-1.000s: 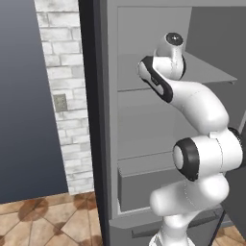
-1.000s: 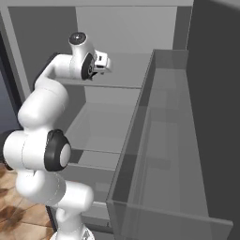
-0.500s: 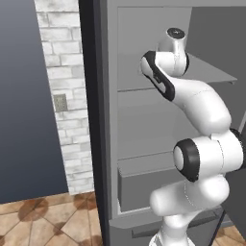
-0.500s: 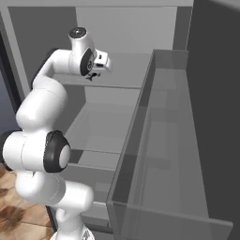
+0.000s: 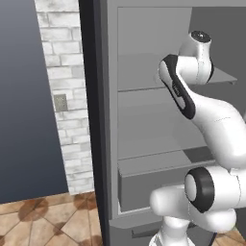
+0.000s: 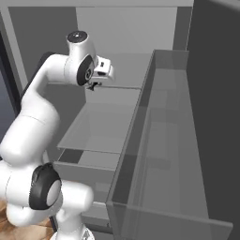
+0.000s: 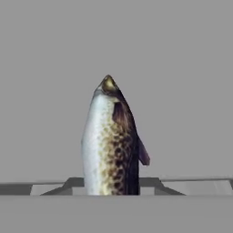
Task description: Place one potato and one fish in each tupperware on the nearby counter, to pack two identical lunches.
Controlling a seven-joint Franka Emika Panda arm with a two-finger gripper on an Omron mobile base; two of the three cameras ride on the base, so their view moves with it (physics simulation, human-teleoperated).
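Note:
A speckled silver-and-brown fish (image 7: 109,145) stands lengthwise in the middle of the hand view, its head pointing away and its tail end running down between my finger tips. My gripper (image 7: 111,186) is shut on the fish, over a plain grey fridge shelf (image 7: 182,68). In the right base view the gripper (image 6: 93,86) hangs under the white hand just above the upper shelf (image 6: 126,75) inside the open fridge. The potato, the tupperware and the counter are out of view.
The grey fridge has a lower shelf (image 6: 101,129) and a drawer (image 5: 144,185) beneath it. Its open door with a clear bin (image 6: 164,154) stands close on the right. A brick wall (image 5: 62,96) and tiled floor (image 5: 43,221) lie to the left.
The wrist has shifted a little to the right and down toward the upper shelf, and the upper arm has swung with it. The base has not moved.

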